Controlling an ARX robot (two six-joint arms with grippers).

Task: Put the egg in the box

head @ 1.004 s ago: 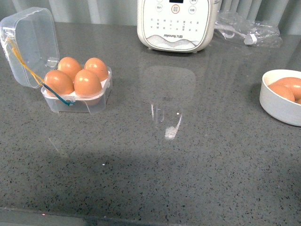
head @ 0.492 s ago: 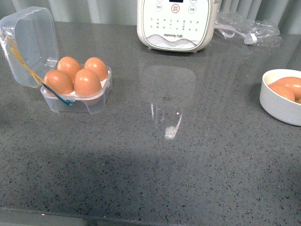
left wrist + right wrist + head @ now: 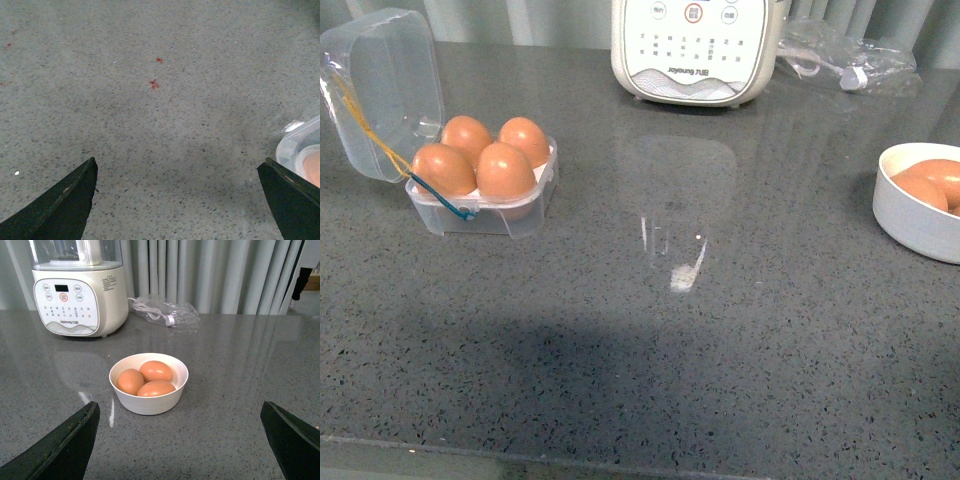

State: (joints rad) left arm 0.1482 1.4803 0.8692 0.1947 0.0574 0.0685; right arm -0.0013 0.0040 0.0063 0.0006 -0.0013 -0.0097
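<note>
In the box [image 3: 485,220], seating the egg [image 3: 505,170] upright among three other eggs [image 3: 467,135], lid [image 3: 380,90] standing open. Lying just beside the left gripper [image 3: 179,161], gaping empty over bare counter [image 3: 150,100]; leaving the right gripper [image 3: 180,405], equally spread, facing the bowl [image 3: 148,406] well apart.

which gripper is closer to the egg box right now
Left. The left gripper hangs open over bare counter, the box corner close beside it. The right gripper, also open, faces the bowl of eggs, with no box in its view.
</note>
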